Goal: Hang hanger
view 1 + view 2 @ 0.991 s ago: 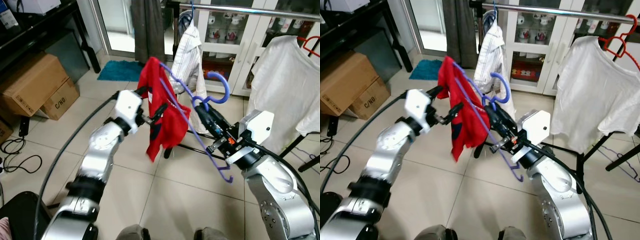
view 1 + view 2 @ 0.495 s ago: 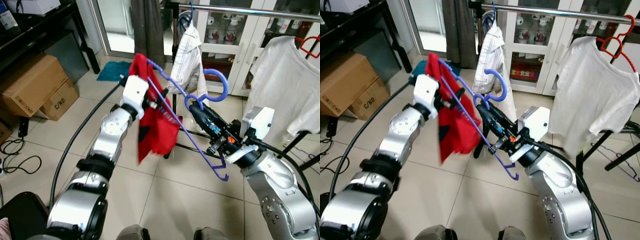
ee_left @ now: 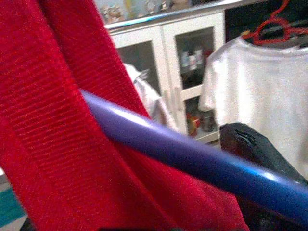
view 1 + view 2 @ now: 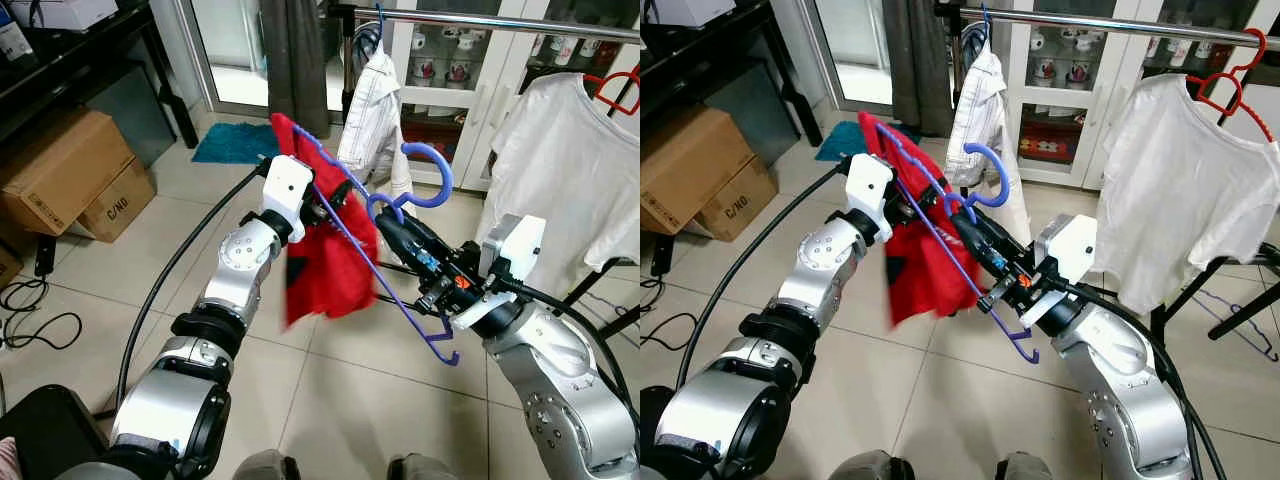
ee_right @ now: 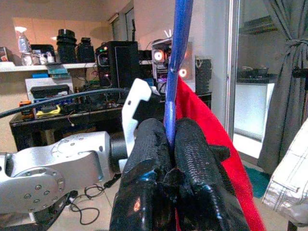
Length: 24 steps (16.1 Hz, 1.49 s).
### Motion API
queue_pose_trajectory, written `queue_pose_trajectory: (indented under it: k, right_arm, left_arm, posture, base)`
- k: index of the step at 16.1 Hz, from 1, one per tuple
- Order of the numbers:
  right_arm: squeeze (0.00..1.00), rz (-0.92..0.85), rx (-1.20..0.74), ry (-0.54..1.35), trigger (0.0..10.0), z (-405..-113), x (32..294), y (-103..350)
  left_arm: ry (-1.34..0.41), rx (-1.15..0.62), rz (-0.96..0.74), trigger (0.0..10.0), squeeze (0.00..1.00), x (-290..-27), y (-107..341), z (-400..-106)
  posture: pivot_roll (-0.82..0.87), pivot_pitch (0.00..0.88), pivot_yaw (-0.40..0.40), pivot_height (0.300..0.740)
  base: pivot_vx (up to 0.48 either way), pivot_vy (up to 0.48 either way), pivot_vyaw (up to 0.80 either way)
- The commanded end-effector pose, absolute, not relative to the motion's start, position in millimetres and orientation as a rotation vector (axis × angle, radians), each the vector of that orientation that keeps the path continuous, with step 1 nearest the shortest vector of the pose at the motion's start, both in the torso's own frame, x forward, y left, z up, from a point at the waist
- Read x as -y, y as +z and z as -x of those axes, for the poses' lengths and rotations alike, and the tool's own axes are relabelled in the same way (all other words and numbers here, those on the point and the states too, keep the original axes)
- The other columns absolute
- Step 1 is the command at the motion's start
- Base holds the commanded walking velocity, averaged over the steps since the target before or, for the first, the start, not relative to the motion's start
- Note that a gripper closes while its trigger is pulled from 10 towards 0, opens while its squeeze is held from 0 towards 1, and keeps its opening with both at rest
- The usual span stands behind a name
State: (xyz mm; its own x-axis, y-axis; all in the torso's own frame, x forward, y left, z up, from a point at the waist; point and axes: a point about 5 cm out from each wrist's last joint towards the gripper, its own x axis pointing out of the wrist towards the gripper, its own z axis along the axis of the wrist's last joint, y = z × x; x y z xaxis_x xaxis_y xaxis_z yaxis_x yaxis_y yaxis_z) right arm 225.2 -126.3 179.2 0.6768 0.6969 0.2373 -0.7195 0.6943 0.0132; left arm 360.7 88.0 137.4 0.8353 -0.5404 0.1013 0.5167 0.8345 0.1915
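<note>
Below the rail, right claw clamped on blue hanger, left claw state hidden by red garment

Silver jointed arms, black cables, white wrist housings

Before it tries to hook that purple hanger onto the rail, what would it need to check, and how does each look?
1. Right claw clamped on purple hanger: ok.
2. Red garment on the hanger: ok, draped on one side.
3. Left claw at the garment: grip cannot tell.
4. Hook free: ok.
5. Free space on rail between striped shirt and white T-shirt: ok.
6. Hook level with rail: not ok, well below.
</note>
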Motion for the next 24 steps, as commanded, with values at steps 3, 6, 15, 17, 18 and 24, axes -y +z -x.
queue_pose_trajectory:
  k: [3,6,15,17,18,24]
  right_arm:
    - [0.0,-0.117,0.246,0.812,0.0,-226,126,185]
    - [0.0,-0.136,0.236,0.784,0.0,-230,131,184]
    - [0.0,-0.185,0.153,0.802,0.0,-242,133,178]
    - [0.0,-0.202,0.148,0.795,0.0,-246,133,177]
    - [0.0,-0.214,0.144,0.796,0.0,-247,133,177]
    - [0.0,-0.191,0.078,0.782,0.0,-252,134,169]
  left_arm:
    - [-0.5,0.132,-0.207,0.0,0.0,-96,132,-362]
    - [-0.448,0.096,-0.197,5.5,0.0,-99,122,-358]
    - [-0.523,0.092,-0.189,10.0,1.0,-92,112,-325]
    - [-0.497,0.074,-0.208,10.0,1.0,-92,110,-322]
    - [-0.411,0.057,-0.21,10.0,1.0,-101,109,-325]
    - [-0.152,-0.077,-0.078,10.0,1.0,-132,100,-330]
  posture:
    - [-0.14,0.0,0.091,0.74]
    - [-0.14,0.0,0.087,0.74]
    - [-0.14,0.0,0.081,0.74]
    - [-0.14,0.0,0.086,0.74]
    - [-0.14,0.0,0.086,0.74]
    - [-0.14,0.0,0.086,0.74]
  base:
    - [0.0,0.0,0.0]
    - [0.0,0.0,0.0]
    - [0.0,0.0,0.0]
    - [0.0,0.0,0.0]
    - [0.0,0.0,0.0]
    - [0.0,0.0,0.0]
